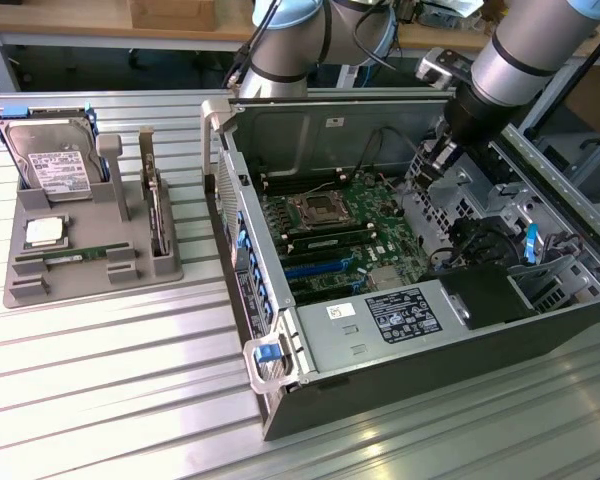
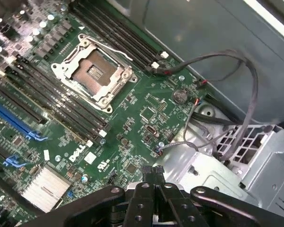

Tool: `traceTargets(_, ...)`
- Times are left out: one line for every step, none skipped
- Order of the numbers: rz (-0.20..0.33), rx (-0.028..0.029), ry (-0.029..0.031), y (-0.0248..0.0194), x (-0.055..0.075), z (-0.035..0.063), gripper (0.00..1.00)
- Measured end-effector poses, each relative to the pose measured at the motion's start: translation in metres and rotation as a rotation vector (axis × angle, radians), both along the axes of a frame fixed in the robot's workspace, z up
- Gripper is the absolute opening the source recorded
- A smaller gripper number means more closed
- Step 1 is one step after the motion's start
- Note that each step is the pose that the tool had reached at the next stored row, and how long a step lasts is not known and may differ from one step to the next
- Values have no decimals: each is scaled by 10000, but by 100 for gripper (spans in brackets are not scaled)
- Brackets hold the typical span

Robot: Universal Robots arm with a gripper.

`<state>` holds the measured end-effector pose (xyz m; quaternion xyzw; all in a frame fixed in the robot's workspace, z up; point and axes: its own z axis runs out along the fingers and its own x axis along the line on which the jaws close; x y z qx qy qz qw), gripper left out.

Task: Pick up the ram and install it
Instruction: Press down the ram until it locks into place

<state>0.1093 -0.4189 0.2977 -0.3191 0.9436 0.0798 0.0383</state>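
The ram (image 1: 75, 256), a thin green stick with a pale sticker, lies flat in a slot at the front of the grey holder tray (image 1: 90, 280) on the exterior view's left. My gripper (image 1: 437, 160) hangs far from it, over the open computer case (image 1: 380, 340) near the drive cage. In the wrist view the gripper (image 2: 154, 172) is shut, its black fingers (image 2: 143, 198) pressed together with nothing between them. Below it lies the green motherboard (image 2: 132, 132) with its long black memory slots (image 2: 61, 101) beside the open CPU socket (image 2: 92, 71).
The tray also holds a silver hard drive (image 1: 48, 165), a square CPU chip (image 1: 43, 232) and an upright card (image 1: 158, 215). Loose cables (image 2: 217, 61) run over the metal drive cage (image 2: 236, 156). A power supply (image 1: 380, 320) fills the case's front. The slatted table (image 1: 110, 400) surrounds everything.
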Motion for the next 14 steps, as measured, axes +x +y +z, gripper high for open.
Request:
traceTargets(-295, 0, 0, 0, 0, 0, 10)
traceTargets(-551, 0, 0, 0, 0, 0, 10)
traceTargets(-876, 0, 0, 0, 0, 0, 10)
traceTargets(-1075, 0, 0, 0, 0, 0, 10)
traceTargets(-1435, -1, -1, 0, 0, 0, 10)
traceTargets(-1831, -1, 0, 0, 0, 0, 10)
traceTargets(-2228, 0, 0, 0, 0, 0, 10)
traceTargets(-2555, 0, 0, 0, 0, 0, 10)
traceTargets(-2869, -1, 0, 0, 0, 0, 10)
traceTargets(-3124, 0, 0, 0, 0, 0, 10)
traceTargets(-3384, 0, 0, 0, 0, 0, 10)
traceTargets(-3718, 0, 0, 0, 0, 0, 10)
traceTargets(-4049, 0, 0, 0, 0, -1, 10)
traceTargets(-4367, -1, 0, 0, 0, 0, 10)
